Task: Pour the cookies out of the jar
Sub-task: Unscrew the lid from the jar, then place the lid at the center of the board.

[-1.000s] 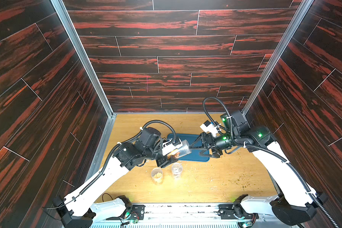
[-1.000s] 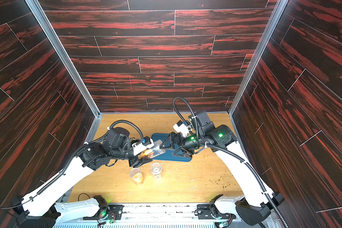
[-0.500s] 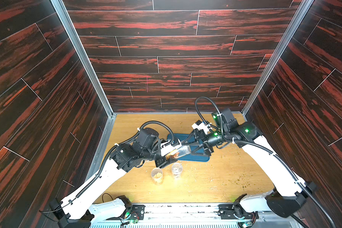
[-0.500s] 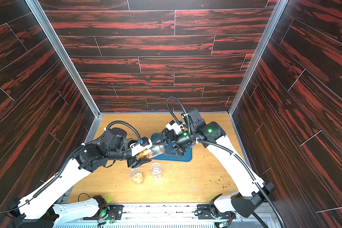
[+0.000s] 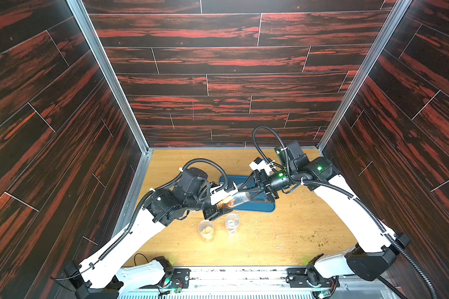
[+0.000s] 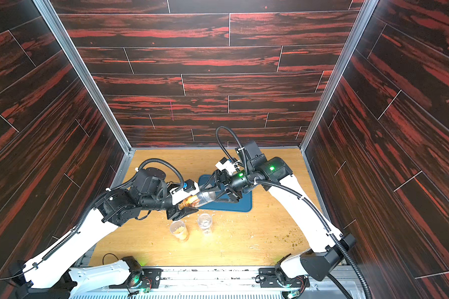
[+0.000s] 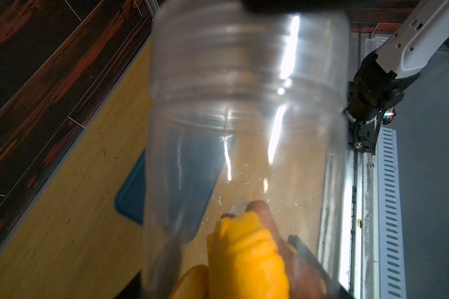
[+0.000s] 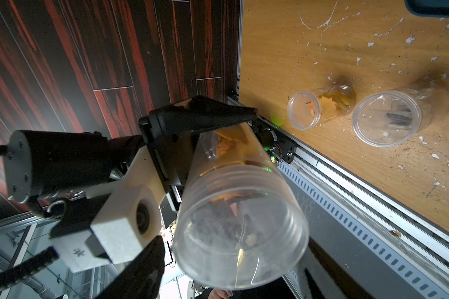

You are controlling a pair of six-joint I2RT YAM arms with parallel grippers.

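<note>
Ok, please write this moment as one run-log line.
left gripper: shut on jar, held sideways | cookies: inside, at jar's base | right gripper: at jar's mouth end, grip unclear

Two cups [image 5: 206, 230] below jar [image 5: 240, 199]; table [image 5: 296, 233] rightward open.

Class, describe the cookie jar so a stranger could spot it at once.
Find the wooden table, then the blue tray on it. Just over the tray, the left claw holds a clear jar. Unlike the two clear cups standing upright on the table, it lies sideways in the air, with cookies at its base.
</note>
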